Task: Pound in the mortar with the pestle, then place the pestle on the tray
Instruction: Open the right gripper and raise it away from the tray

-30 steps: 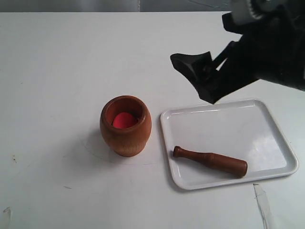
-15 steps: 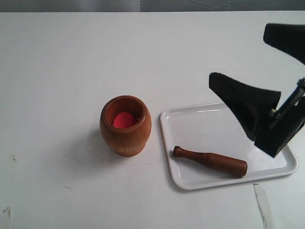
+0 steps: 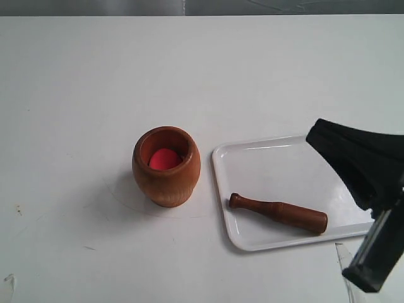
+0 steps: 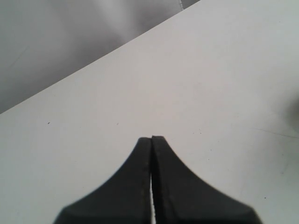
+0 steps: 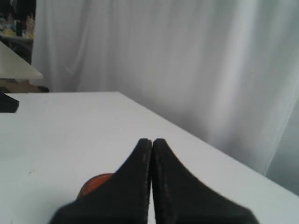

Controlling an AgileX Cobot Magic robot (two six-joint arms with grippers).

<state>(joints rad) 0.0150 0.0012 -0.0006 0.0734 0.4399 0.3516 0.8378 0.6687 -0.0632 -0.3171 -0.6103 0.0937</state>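
Note:
The orange-brown mortar [image 3: 166,173] stands upright on the white table, with something red [image 3: 165,158] inside it. To its right is the white tray [image 3: 284,167]. The dark-brown pestle [image 3: 278,213] lies flat on the tray's near half, knob end toward the mortar. My right gripper [image 3: 317,134] hangs over the tray's right side, shut and empty, apart from the pestle. In the right wrist view its fingers [image 5: 152,141] are pressed together, with a sliver of the mortar [image 5: 93,182] behind them. My left gripper [image 4: 152,138] is shut over bare table and is out of the exterior view.
A pale strip or mark [image 3: 348,268] lies on the table in front of the tray's right corner. White curtains [image 5: 187,60] hang beyond the table edge. A dark object [image 5: 7,102] sits at the far side in the right wrist view.
My right arm has swung from behind the tray to its right side and toward the front edge. The pestle, the mortar and the tray have not moved.

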